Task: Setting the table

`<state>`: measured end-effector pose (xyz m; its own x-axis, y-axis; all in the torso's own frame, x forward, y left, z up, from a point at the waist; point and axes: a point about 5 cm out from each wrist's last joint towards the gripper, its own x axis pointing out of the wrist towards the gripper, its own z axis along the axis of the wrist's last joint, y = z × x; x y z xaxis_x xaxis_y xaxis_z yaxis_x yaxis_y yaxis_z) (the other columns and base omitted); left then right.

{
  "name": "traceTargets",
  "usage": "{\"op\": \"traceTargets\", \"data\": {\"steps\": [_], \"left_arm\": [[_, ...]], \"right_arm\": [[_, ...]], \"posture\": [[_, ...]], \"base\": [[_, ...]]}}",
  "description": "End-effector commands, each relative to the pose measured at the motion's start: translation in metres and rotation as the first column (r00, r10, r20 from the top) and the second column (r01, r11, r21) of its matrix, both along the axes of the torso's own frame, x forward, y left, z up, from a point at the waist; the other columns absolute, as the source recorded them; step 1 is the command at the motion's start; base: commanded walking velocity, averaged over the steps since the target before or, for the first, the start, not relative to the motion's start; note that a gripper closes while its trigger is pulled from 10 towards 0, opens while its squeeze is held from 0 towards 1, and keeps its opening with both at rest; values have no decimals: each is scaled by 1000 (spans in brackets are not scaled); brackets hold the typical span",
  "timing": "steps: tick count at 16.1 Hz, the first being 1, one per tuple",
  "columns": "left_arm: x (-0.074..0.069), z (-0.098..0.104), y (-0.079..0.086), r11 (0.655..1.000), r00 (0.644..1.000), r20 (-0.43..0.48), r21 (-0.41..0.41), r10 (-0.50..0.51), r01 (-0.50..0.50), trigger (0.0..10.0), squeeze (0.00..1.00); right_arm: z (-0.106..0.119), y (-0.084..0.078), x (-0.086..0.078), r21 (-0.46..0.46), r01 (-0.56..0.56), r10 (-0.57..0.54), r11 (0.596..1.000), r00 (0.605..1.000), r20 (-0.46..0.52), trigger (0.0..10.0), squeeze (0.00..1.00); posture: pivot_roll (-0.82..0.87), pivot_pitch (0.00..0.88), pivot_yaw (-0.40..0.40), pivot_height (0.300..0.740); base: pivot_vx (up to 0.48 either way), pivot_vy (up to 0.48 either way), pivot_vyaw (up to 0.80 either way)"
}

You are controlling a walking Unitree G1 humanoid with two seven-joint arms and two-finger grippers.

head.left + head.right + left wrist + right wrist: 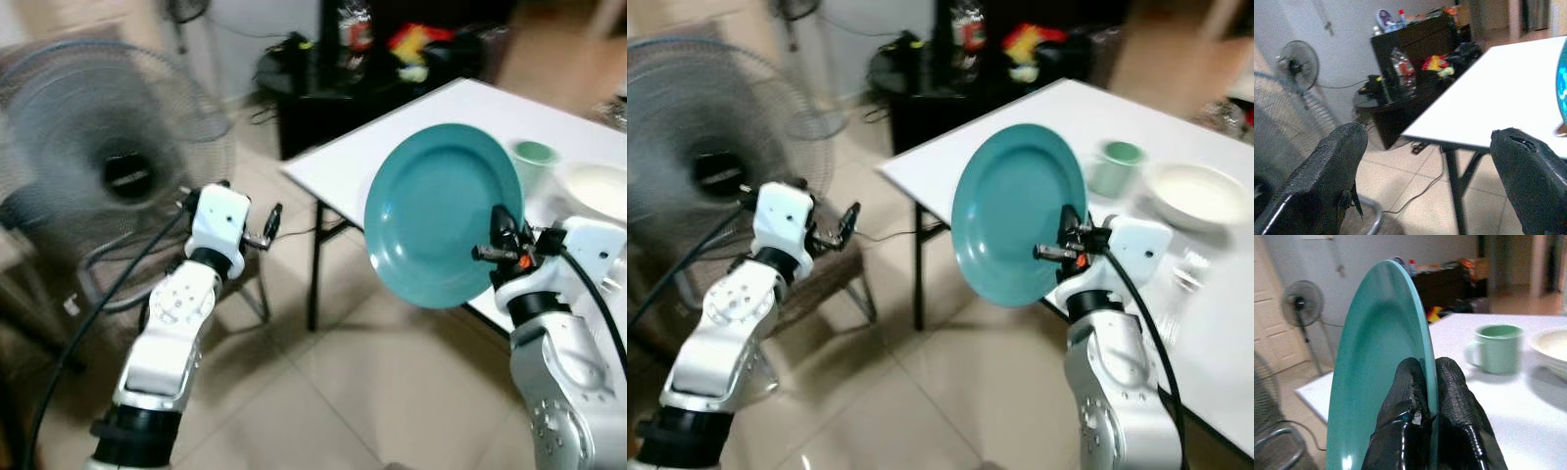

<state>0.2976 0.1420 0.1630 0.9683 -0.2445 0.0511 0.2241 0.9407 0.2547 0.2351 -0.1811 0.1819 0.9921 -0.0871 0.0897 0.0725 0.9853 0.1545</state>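
Teal, round and glossy, the plate [441, 211] stands on edge, rim pinched by the right gripper [1425, 382], beside the white table [1019, 127], presumably ready to lay down; left gripper [1435, 161] gapes empty.

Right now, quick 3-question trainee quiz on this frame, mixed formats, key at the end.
1. True or false: the teal plate lies flat on the white table.
2. Which gripper holds the plate? A) left B) right C) both
3. Fill in: on the table, between the plate and the white bowl, stands a green ____.

Key:
1. False. It is held on edge, clear of the table.
2. B. The right gripper pinches its rim; the left gripper is open with nothing between its fingers.
3. Mug.
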Motion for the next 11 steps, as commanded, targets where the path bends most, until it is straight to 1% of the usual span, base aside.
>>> {"op": "traceTargets", "data": {"steps": [1, 4, 9, 10, 11], "left_arm": [[2, 3, -3, 1000, 1000, 13, -6, -13, 13, 10000, 0], [2, 2, -4, 1000, 1000, 9, -8, -15, 15, 10000, 0], [8, 3, -3, 1000, 1000, 5, -2, -15, 15, 10000, 0], [9, 2, -1, 1000, 1000, -4, 9, -2, 2, 10000, 0], [11, 3, -1, 998, 1000, 7, 56, -4, 4, 10000, 0]], "right_arm": [[7, -4, -1, 7, 20, -20, 1000, 999, 27, 10000, 0], [7, -5, -2, 21, 49, -49, 999, 999, 22, 10000, 0], [5, -3, -3, 78, 69, -70, 995, 998, 9, 10000, 0], [4, -2, -3, 90, 70, -71, 993, 997, 5, 10000, 0], [3, -2, -2, 106, 73, -73, 992, 997, -7, 10000, 0]], "posture": [[-70, 0, 34, 740], [-80, 0, 43, 740], [-83, 0, 58, 740], [-82, 0, 57, 740], [-80, 0, 57, 740]], "base": [[0, 0, -788], [0, 400, -781], [0, 413, -785], [0, 0, -788], [0, -480, -769]]}}
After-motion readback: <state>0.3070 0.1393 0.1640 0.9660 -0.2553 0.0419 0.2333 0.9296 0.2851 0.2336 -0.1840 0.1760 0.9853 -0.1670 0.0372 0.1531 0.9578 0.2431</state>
